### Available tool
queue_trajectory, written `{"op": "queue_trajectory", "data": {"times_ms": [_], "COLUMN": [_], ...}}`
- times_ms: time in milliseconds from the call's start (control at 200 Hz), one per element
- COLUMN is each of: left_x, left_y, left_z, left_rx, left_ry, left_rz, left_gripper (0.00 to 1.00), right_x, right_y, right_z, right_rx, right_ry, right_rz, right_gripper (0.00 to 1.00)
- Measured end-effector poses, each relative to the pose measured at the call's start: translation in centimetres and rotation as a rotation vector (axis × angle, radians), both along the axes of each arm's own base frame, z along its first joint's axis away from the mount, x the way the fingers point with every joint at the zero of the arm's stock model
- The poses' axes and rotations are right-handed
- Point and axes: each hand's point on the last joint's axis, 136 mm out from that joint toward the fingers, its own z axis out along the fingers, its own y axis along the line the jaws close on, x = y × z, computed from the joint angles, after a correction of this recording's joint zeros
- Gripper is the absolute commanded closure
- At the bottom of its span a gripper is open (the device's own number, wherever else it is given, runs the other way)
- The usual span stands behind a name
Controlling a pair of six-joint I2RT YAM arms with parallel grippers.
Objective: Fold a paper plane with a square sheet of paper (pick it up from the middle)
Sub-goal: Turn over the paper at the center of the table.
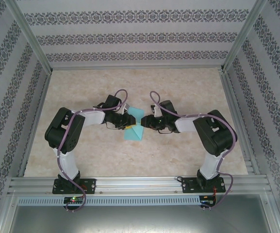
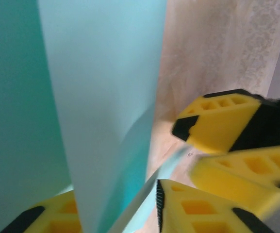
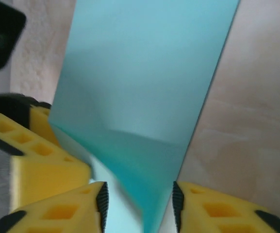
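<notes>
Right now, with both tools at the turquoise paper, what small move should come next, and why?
Probably close the left tool on the folded sheet of thin turquoise paper. The sheet stands between its yellow fingers, which are apart, and the right tool is open around it too, so nothing seems to pinch it.

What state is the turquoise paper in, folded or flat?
Folded: the turquoise paper shows a crease and overlapping layers, not one flat square.

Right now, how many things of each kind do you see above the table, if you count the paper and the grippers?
Turquoise paper: 1
Grippers: 2, the left gripper and the right gripper
Total: 3
</notes>
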Motion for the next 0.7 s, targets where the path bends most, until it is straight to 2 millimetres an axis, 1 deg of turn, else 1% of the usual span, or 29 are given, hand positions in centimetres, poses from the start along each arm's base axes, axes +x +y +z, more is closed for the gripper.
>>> {"op": "queue_trajectory", "data": {"times_ms": [60,140,230,320,410,490,550,615,649,699], "left_x": [0.0,0.0,0.0,0.0,0.0,0.0,0.0,-0.1,0.0,0.3], "left_y": [0.0,0.0,0.0,0.0,0.1,0.5,0.7,1.2,1.5,1.9], "left_z": [-0.1,-0.1,-0.1,-0.1,-0.3,-0.4,-0.2,0.3,0.9,2.4], "left_rx": [0.001,0.004,0.006,0.009,0.022,0.048,0.061,0.107,0.138,0.183], "left_ry": [-0.012,-0.027,-0.045,-0.058,-0.066,-0.065,-0.071,-0.062,-0.066,-0.084], "left_rz": [-0.013,-0.028,-0.043,-0.054,-0.058,-0.054,-0.051,-0.052,-0.053,-0.055], "left_gripper": [0.76,0.78,0.83,0.88,0.91,0.92,0.93,0.93,0.92,0.93], "right_x": [0.4,1.6,2.9,4.1,4.8,4.9,4.7,4.3,3.8,3.1], "right_y": [-0.7,-2.6,-5.0,-7.8,-10.1,-11.8,-12.3,-12.4,-12.5,-12.7], "right_z": [1.4,3.8,6.6,8.2,8.5,8.1,7.7,7.2,6.9,6.5], "right_rx": [-0.005,-0.022,-0.043,-0.066,-0.091,-0.117,-0.130,-0.141,-0.149,-0.158], "right_ry": [-0.024,-0.074,-0.141,-0.180,-0.181,-0.172,-0.162,-0.163,-0.163,-0.158], "right_rz": [-0.021,-0.084,-0.161,-0.241,-0.299,-0.331,-0.338,-0.332,-0.327,-0.326], "right_gripper": [0.38,0.32,0.29,0.27,0.25,0.21,0.16,0.13,0.11,0.11]}}
